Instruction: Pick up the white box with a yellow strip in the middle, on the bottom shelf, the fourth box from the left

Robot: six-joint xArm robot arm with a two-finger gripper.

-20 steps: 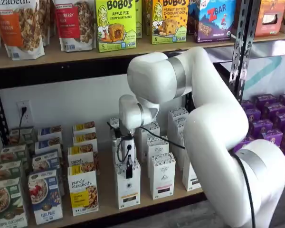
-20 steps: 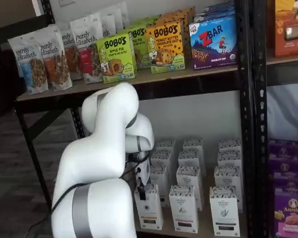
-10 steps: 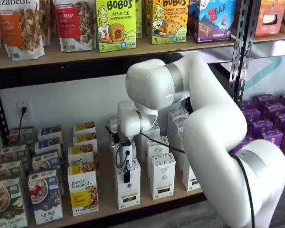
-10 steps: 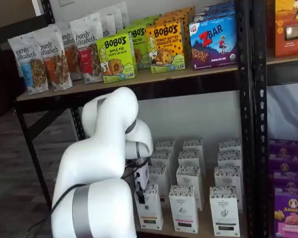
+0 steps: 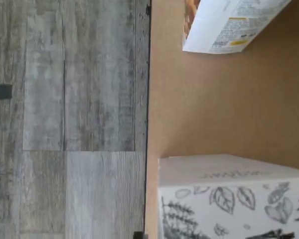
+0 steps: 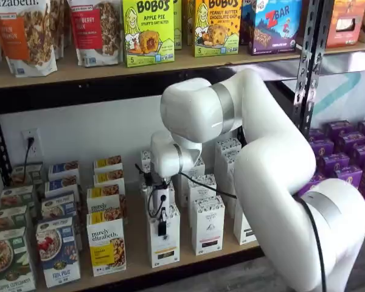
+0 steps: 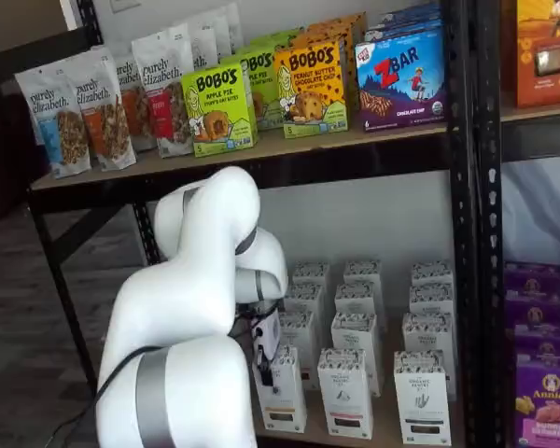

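Since 1 second ago the gripper (image 6: pixel 163 220) has moved down slightly at the white box with a yellow strip (image 6: pixel 164 238). Its black fingers (image 7: pixel 264 359) look clamped on the box's top, though side-on I cannot tell how squarely. That box stands on the bottom shelf (image 6: pixel 137 264), beside the purely elizabeth box (image 6: pixel 106 241) and another white box (image 6: pixel 207 224). Judging from this, lift straight, then withdraw slowly so neither neighbour is clipped.
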